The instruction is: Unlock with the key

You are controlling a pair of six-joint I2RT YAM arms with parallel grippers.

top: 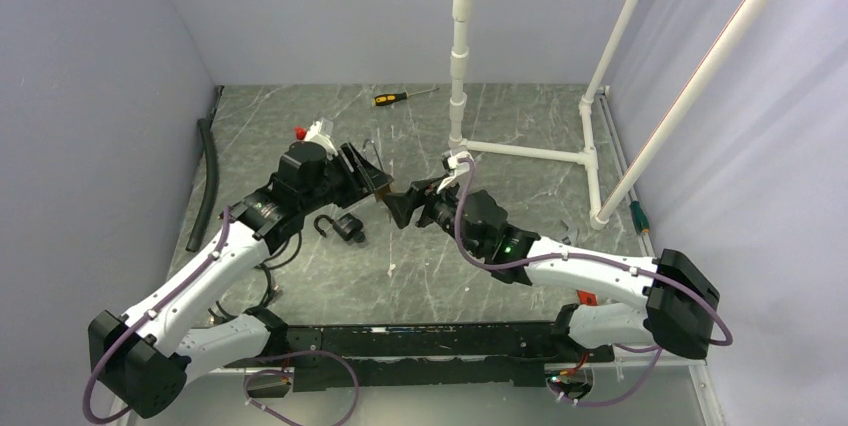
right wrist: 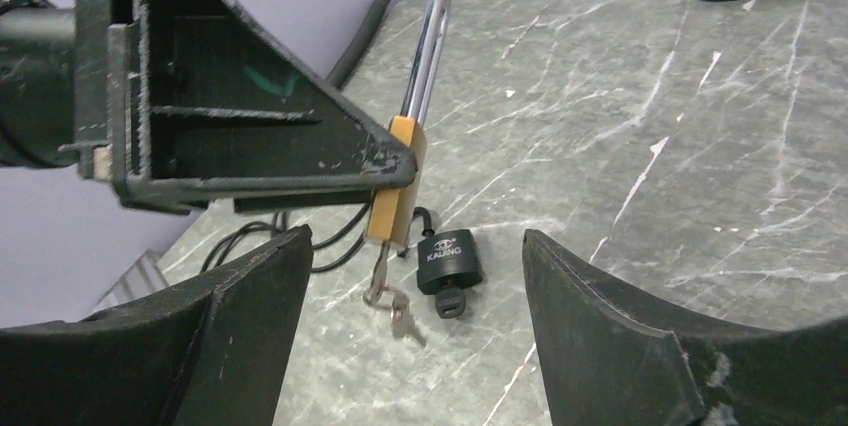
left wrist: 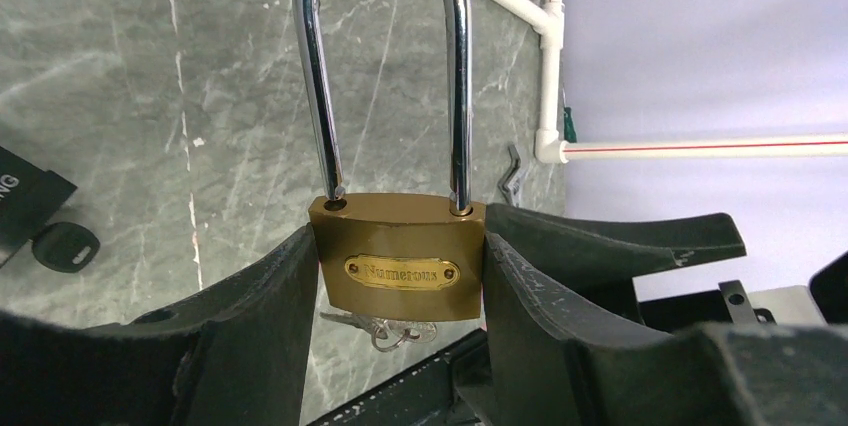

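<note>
My left gripper [top: 377, 184] is shut on a brass padlock [left wrist: 397, 268] and holds it above the table by the sides of its body. The long chrome shackle [left wrist: 320, 76] points away from the wrist, with both legs in the body. A key [right wrist: 378, 276] sits in the keyhole at the bottom of the padlock, and a ring with a second key [right wrist: 402, 314] hangs from it. The padlock also shows in the right wrist view [right wrist: 395, 186]. My right gripper [top: 405, 208] is open and empty, just right of the padlock, with its jaws facing the key.
A black padlock [right wrist: 448, 259] with its own key lies on the table below the brass one [top: 345, 227]. A yellow-and-black screwdriver [top: 395, 98] lies at the back. A white pipe frame [top: 520, 151] stands at the back right. A black hose [top: 207, 181] runs along the left wall.
</note>
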